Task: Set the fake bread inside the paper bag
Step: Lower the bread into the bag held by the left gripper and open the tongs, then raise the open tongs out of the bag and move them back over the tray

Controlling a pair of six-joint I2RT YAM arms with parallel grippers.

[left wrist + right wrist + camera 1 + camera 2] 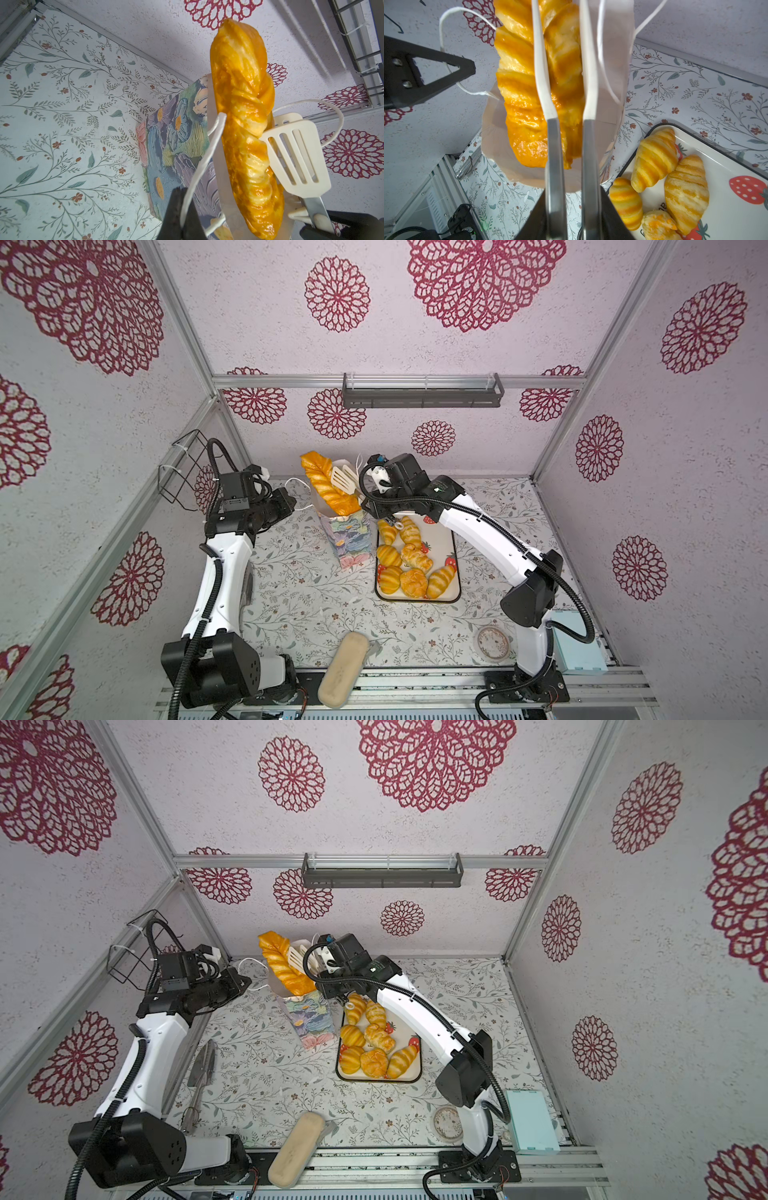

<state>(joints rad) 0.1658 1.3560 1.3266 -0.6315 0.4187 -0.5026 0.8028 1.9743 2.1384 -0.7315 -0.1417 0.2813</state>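
Only rt wrist — loaf [521,93] end in paper bag [495,133], tongs [554,158] parted.

Long braided golden-orange toy loaf [328,485]: lower end in sight in the mouth of the tall flower-printed paper bag [349,541]; upper end cut off by the edge in the right wrist view. White slotted-blade tongs with steel arms [554,166]: handle end showing just below the right gripper in both top views. Right gripper [573,225]: only dark finger parts show, flanking the tongs at the picture's edge. Left gripper [185,215]: fingers cropped by the edge, pinching the bag's white cord handle [207,149]. White strawberry-printed tray [446,537]: far end under the right arm; dark lettering [663,206] half covered by glossy croissant-shaped toy pastries [654,158], unreadable. Grey metal utensils [203,1065]: kind too small to tell.
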